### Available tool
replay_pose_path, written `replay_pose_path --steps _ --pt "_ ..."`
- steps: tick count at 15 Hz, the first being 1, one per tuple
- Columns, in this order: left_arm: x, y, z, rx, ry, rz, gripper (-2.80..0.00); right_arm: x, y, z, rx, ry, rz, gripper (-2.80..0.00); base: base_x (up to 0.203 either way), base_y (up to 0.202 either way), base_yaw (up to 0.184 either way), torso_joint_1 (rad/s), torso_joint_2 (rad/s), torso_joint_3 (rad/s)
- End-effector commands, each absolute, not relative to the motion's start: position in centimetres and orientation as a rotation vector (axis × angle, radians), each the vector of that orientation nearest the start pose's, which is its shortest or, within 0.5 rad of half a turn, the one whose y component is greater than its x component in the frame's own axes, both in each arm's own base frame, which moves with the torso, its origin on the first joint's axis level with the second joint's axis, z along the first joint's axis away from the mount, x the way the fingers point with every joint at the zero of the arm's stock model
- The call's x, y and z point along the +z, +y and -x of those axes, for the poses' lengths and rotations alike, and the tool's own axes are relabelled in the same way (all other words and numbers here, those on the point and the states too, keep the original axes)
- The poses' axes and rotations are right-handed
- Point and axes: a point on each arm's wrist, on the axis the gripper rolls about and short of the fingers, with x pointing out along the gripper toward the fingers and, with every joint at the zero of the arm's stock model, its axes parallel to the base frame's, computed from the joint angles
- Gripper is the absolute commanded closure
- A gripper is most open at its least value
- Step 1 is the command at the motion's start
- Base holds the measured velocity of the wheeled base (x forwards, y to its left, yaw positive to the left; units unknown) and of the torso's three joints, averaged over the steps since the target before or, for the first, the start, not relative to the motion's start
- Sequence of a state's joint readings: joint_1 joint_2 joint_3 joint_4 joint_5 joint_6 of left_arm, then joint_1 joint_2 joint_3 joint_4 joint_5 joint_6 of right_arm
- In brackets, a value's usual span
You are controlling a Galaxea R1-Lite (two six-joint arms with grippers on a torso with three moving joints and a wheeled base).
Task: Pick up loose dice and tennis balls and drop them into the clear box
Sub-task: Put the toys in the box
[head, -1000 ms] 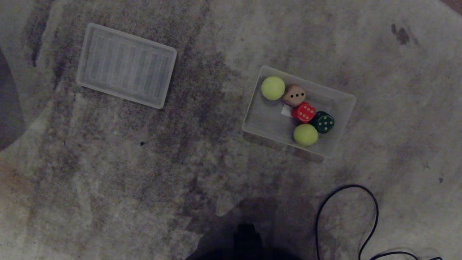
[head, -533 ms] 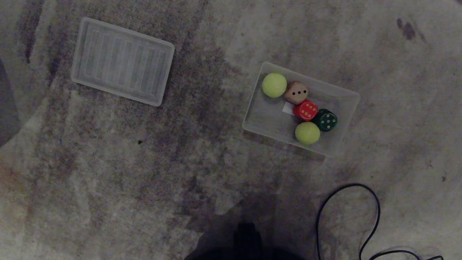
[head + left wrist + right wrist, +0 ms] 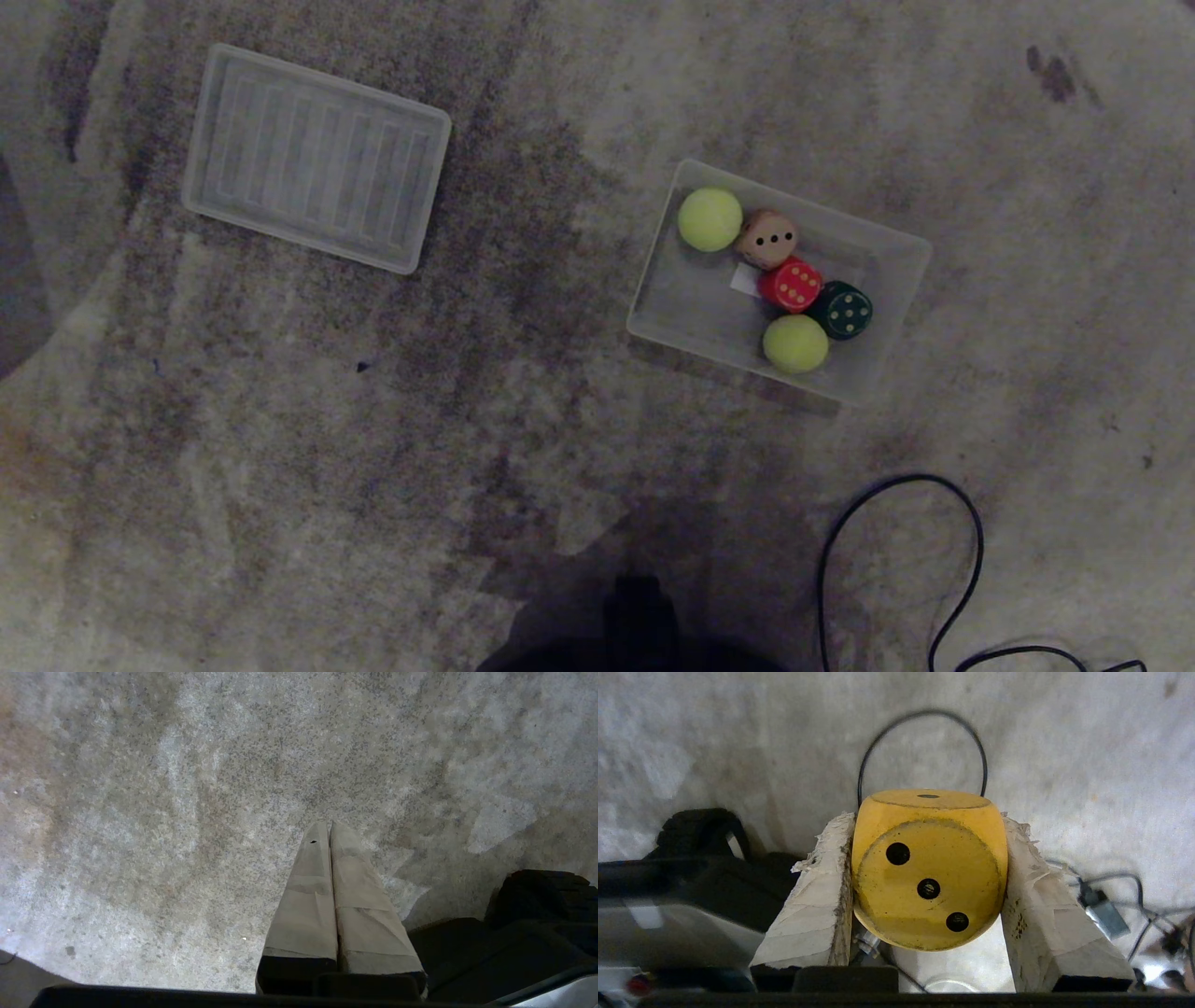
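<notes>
Left gripper (image 3: pixel 331 828): padded fingers pressed together, empty, over bare carpet, idle. Flat ribbed translucent lid (image 3: pixel 317 159) lies at ten o'clock in the head view. Clear shallow rectangular plastic box (image 3: pixel 677 308) sits at two o'clock, long axis running ten to four, holding two tennis balls and three dice. Right gripper (image 3: pixel 928 826) pinches the yellow rounded dotted die (image 3: pixel 928 868); it is outside the head view, and judged the nearer arm for the drop.
</notes>
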State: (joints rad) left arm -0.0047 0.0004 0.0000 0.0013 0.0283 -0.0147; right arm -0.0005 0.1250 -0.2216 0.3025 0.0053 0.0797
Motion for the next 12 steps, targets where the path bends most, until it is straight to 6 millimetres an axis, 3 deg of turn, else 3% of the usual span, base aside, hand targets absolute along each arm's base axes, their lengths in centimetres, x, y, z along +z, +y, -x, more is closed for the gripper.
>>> replay_pose_path --steps 1,3,7,10,12 --pt "7.5 0.1 2.3 0.025 0.004 0.015 0.0 13.4 0.0 -0.5 -0.037 0.403 -0.146 0.0 0.0 0.0 0.0 0.0 0.0 0.0" --pt "7.5 0.1 2.3 0.025 0.004 0.015 0.0 14.6 -0.1 -4.7 -0.063 0.503 -0.202 0.0 0.0 0.0 0.0 0.0 0.0 0.0" --pt "7.5 0.1 2.3 0.025 0.004 0.015 0.0 14.7 0.3 -14.8 -0.064 0.58 -0.283 0.0 0.0 0.0 0.0 0.0 0.0 0.0" --pt "7.5 0.1 2.3 0.025 0.004 0.015 0.0 15.3 2.1 -22.3 0.009 0.493 -0.329 0.0 0.0 0.0 0.0 0.0 0.0 0.0" --pt "7.5 0.1 2.3 0.025 0.004 0.015 0.0 16.7 4.7 -26.1 0.11 0.36 -0.378 0.0 0.0 0.0 0.0 0.0 0.0 0.0"
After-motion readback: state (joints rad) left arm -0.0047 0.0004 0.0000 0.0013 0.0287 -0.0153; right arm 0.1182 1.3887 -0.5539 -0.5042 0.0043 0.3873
